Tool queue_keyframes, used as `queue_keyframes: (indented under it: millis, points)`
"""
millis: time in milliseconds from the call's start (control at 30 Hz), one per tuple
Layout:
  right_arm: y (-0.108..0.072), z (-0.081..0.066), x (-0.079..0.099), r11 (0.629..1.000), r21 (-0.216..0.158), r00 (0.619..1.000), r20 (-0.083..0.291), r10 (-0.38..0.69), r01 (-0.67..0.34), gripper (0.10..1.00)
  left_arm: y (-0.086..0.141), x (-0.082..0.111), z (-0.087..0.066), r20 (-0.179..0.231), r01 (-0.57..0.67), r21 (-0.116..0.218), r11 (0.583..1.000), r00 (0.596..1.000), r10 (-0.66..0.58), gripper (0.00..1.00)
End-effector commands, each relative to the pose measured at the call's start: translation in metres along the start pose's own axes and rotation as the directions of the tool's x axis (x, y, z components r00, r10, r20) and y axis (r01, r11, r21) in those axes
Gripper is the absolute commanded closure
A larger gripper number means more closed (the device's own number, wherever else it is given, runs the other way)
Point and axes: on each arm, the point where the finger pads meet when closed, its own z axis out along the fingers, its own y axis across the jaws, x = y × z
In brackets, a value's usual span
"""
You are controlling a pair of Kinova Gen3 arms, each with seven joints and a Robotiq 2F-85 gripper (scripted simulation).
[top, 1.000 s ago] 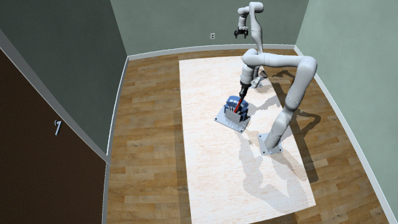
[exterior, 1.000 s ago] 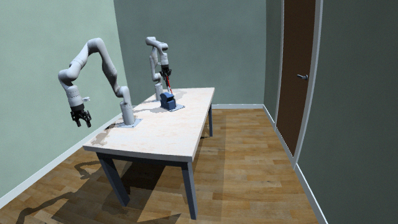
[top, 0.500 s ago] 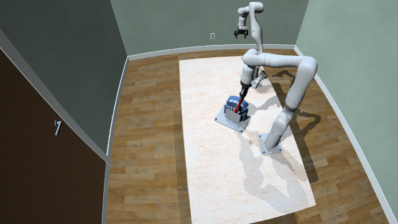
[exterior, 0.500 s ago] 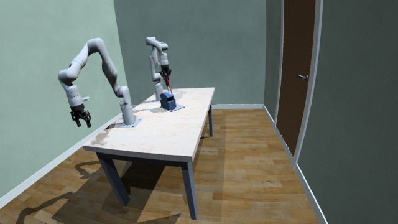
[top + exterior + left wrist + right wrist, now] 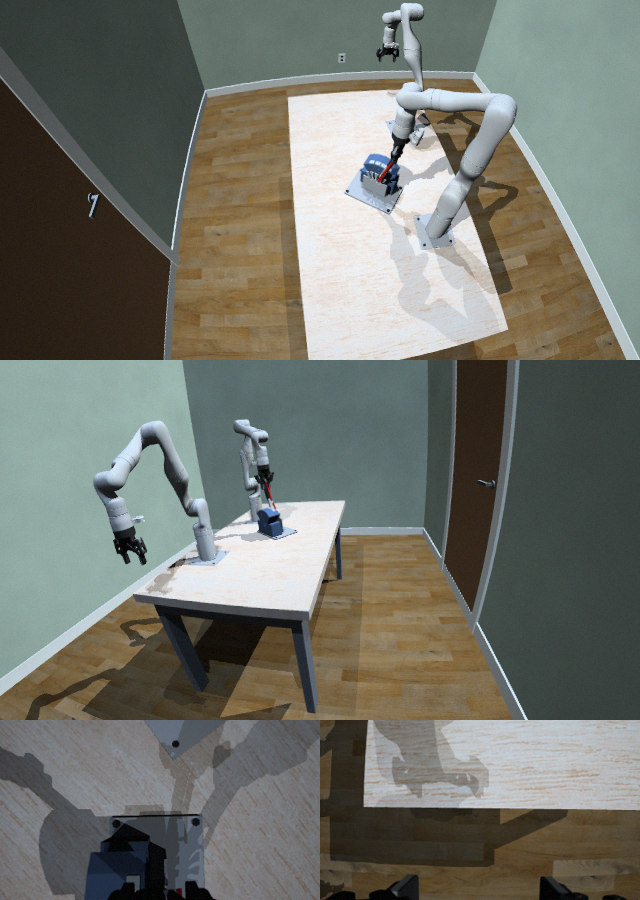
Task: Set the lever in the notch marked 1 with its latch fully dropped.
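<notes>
Lever (image 5: 267,496) stands tilted in the blue housing (image 5: 369,160) (image 5: 270,526) (image 5: 114,870), on a grey base plate (image 5: 354,192) (image 5: 288,533) (image 5: 194,836) bolted to the table (image 5: 330,250) (image 5: 260,580) (image 5: 80,768). Left gripper (image 5: 396,151) (image 5: 265,481) (image 5: 159,890): partly closed, clamped on the lever's upper end; red bar (image 5: 385,172) (image 5: 270,493) (image 5: 179,892) alongside. Whether the bar is squeezed cannot be told. Right gripper (image 5: 388,56) (image 5: 134,559) (image 5: 479,885): wide open, nothing held, off the table. Step judged in hand: swinging the lever to notch 1. Good practice: bar pressed throughout, wrist following the pivot's arc, numeral checked, then bar eased off so the latch drops fully; early release risks catching a neighbouring notch. Containers: none seen. Latch seating and current notch unreadable.
</notes>
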Motion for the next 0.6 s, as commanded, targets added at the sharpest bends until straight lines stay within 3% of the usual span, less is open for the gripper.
queue_keyframes:
  millis: [0, 567]
  points:
    - [0.0, -0.001, 0.0, 1.0, 0.0, 1.0, 0.002, 0.0, 0.0, 0.099, 0.0, 0.006, 0.001, 0.0, 0.0, 0.0, 1.0, 1.0, 0.0, 0.902]
    - [0.0, -0.001, 0.0, 1.0, 0.0, 1.0, 0.002, 0.0, 0.0, 0.099, 0.0, 0.026, 0.009, 0.0, 0.0, 0.0, 1.0, 1.0, 0.0, 0.902]
